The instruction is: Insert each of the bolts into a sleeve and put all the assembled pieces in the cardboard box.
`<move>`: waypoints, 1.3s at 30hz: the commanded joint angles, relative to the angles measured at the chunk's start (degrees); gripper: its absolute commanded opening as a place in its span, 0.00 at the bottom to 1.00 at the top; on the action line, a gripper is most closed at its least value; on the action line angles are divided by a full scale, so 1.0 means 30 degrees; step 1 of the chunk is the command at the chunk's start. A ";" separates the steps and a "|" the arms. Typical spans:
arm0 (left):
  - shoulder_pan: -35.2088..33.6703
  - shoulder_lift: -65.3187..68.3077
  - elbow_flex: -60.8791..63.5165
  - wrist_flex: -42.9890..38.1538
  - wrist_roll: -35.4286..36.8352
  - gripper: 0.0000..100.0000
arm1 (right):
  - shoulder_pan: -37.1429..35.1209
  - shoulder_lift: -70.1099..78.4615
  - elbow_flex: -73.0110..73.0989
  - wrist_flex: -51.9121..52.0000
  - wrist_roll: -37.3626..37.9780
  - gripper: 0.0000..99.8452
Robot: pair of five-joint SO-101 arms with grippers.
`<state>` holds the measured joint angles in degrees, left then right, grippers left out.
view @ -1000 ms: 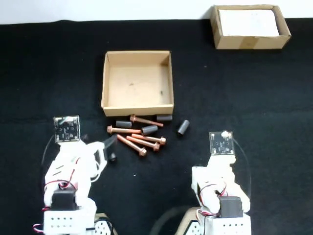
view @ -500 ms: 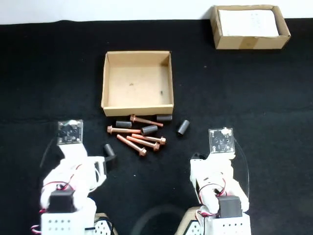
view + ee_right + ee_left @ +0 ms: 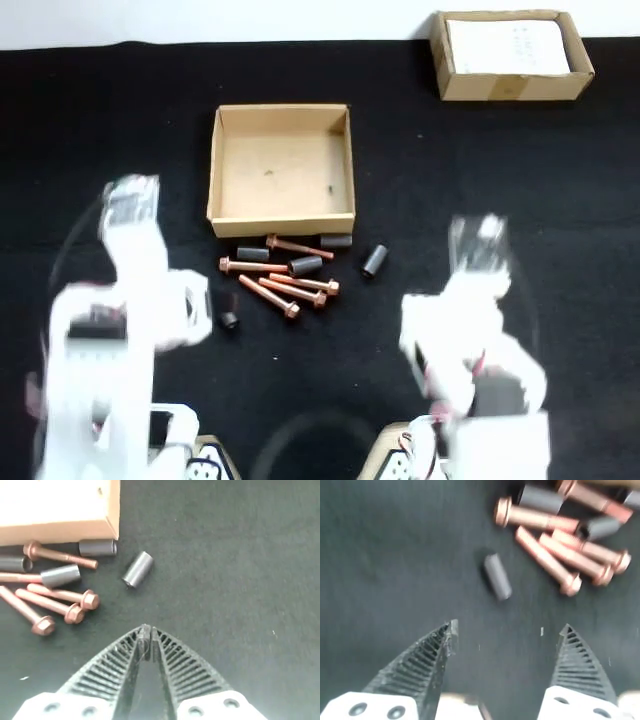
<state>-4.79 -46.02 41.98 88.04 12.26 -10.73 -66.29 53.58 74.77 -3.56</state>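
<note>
Bolts (image 3: 268,296) and sleeves (image 3: 306,265) loose beside the cardboard box (image 3: 281,224)

High view: they lay heaped just outside the box's near wall. Left wrist view: left gripper (image 3: 509,626) hung with jaws wide apart; a lone sleeve (image 3: 497,576) lay farther from the box. Right wrist view: right gripper (image 3: 145,630) was pressed together on nothing, a stray sleeve (image 3: 137,569) off the box's corner
</note>
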 commanded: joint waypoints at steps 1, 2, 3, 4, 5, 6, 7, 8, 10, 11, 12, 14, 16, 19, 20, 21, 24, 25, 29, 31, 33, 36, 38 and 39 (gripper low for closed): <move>0.0278 0.5582 -0.2886 0.1993 0.0821 0.31 | -0.0835 0.6579 -0.5553 0.3150 0.0147 0.01; 0.0278 0.6579 -0.3150 0.2256 0.1143 0.31 | -0.1245 0.7985 -0.6403 0.3795 0.0527 0.01; 0.0337 0.7429 -0.3297 0.2315 0.1465 0.31 | -0.1480 0.9216 -0.7165 0.4147 0.0850 0.01; 0.0425 0.8161 -0.3355 0.2374 0.1846 0.31 | -0.1597 1.0388 -0.7722 0.4264 0.1055 0.01; 0.0425 0.8777 -0.3355 0.2344 0.2286 0.31 | -0.1626 1.1326 -0.8103 0.4234 0.1201 0.01; 0.0454 0.9245 -0.3385 0.2344 0.2696 0.31 | -0.1597 1.2293 -0.8425 0.4205 0.1201 0.01; 0.0454 0.9568 -0.3385 0.2344 0.2989 0.31 | -0.1597 1.3172 -0.8777 0.4147 0.1201 0.01; 0.0454 0.9802 -0.3385 0.2198 0.3077 0.31 | -0.1568 1.3934 -0.9070 0.3590 0.1201 0.01; 0.0337 1.0037 -0.3385 0.1231 0.3077 0.31 | -0.1597 1.5223 -0.9392 0.1831 0.1114 0.01; 0.0308 1.0066 -0.3355 0.0703 0.3194 0.31 | -0.1626 1.5810 -0.9597 0.1099 0.1084 0.01; 0.0308 1.0066 -0.3355 0.0293 0.3194 0.31 | -0.1714 1.6366 -0.9744 0.0396 0.1084 0.01; 0.0337 1.0095 -0.3297 -0.0527 0.3223 0.31 | -0.1978 1.7333 -1.0212 -0.0630 0.1026 0.01; 0.0337 1.0242 -0.2974 -0.1524 0.3223 0.31 | -0.2300 1.8212 -1.0652 -0.1128 0.1026 0.01; 0.0337 1.0212 -0.1744 -0.3077 0.3077 0.31 | -0.2564 1.9648 -1.1297 -0.1685 0.0234 0.01; 0.0337 1.0212 -0.1333 -0.3604 0.3077 0.31 | -0.2564 2.0147 -1.1443 -0.2007 -0.0586 0.01; 0.0337 1.0212 -0.0806 -0.4161 0.3077 0.31 | -0.2535 2.0615 -1.1560 -0.2359 -0.1143 0.01; 0.0337 1.0212 0.0747 -0.6242 0.3077 0.31 | -0.2652 2.1788 -1.1560 -0.3531 -0.1582 0.02; 0.0337 1.0212 0.1158 -0.6828 0.3077 0.31 | -0.2652 2.2081 -1.1560 -0.3824 -0.1612 0.05; 0.0337 1.0212 0.1421 -0.7385 0.3077 0.31 | -0.2652 2.2842 -1.1473 -0.4762 -0.1641 0.15; 0.0337 1.0212 0.1421 -0.7414 0.3077 0.31 | -0.2623 2.3077 -1.1385 -0.5319 -0.2139 0.14; 0.0337 1.0212 0.1480 -0.7414 0.3077 0.31 | -0.2535 2.3370 -1.1385 -0.5905 -0.2755 0.13; 0.0337 1.0242 0.1480 -0.7414 0.3077 0.31 | -0.2535 2.4015 -1.1385 -0.6520 -0.2930 0.12; 0.0337 1.0242 0.1480 -0.7473 0.3077 0.31 | -0.2535 2.4396 -1.1414 -0.6872 -0.2989 0.12; 0.0337 1.0242 0.1538 -0.7707 0.3077 0.31 | -0.2535 2.4571 -1.1385 -0.6989 -0.2989 0.12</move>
<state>-4.18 -15.08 46.55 66.07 21.41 -18.11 6.95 21.32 55.08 -12.00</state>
